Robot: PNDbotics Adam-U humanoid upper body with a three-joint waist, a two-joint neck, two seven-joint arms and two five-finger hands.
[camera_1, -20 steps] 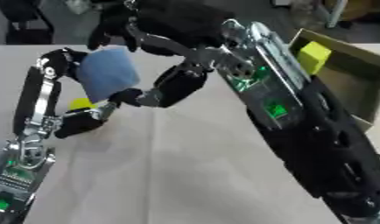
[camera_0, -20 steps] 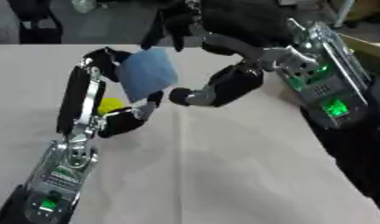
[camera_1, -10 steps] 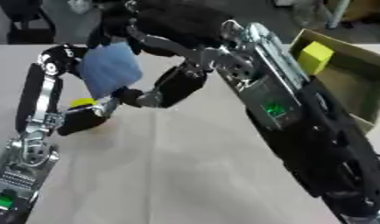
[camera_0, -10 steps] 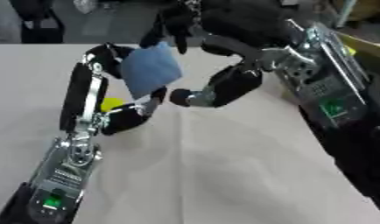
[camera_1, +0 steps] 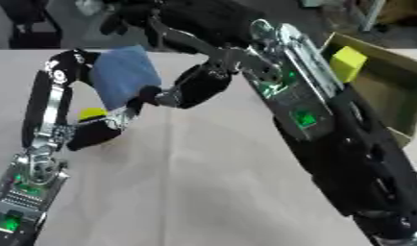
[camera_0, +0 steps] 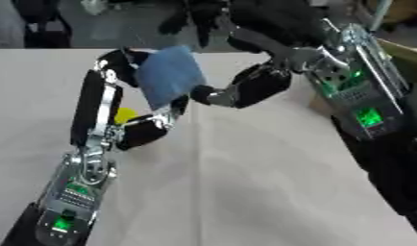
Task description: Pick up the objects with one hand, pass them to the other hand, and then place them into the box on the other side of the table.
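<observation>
I am looking at the blue cube-shaped piece (camera_0: 170, 79), which is hanging in the air above the far middle of the table, caught between my two hands. My left hand (camera_0: 128, 65) is curling its fingers around the piece's left and top edge, and its thumb is sitting low beside the lower corner. My right hand (camera_0: 245, 89) is coming in from the right with its dark rounded fingertip touching the piece's right edge; its other fingers are not gripping, since they are showing above the piece, clear of it. Just below the piece, a small yellow thing (camera_1: 91, 114) is lying on the table, partly covered by my left arm. Off at the right edge, an open cardboard box (camera_1: 388, 91) is sitting with one yellow block (camera_1: 347, 64) inside, and my right forearm is crossing in front of its near side. The table (camera_0: 245, 192) is wearing a pale cloth with a crease running toward me. Beyond the far edge, the room is showing dark. I am counting one blue piece, one box.
</observation>
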